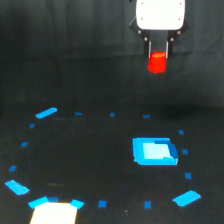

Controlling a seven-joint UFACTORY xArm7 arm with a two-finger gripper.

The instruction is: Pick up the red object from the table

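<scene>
The red object (158,61), a small stubby red-orange block, hangs well above the black table (90,150), near the top of the exterior view. My gripper (159,56) comes down from the white arm head (160,15), and its two thin fingers (148,50) are shut on the block's sides. The block's lower half shows below the fingertips.
A square of bright blue tape around a pale centre lies on the table below and slightly left of the gripper. Small blue tape marks form a ring, with bigger blue patches (46,113) at upper left and lower right (187,198). A white patch (52,212) sits at the bottom left edge.
</scene>
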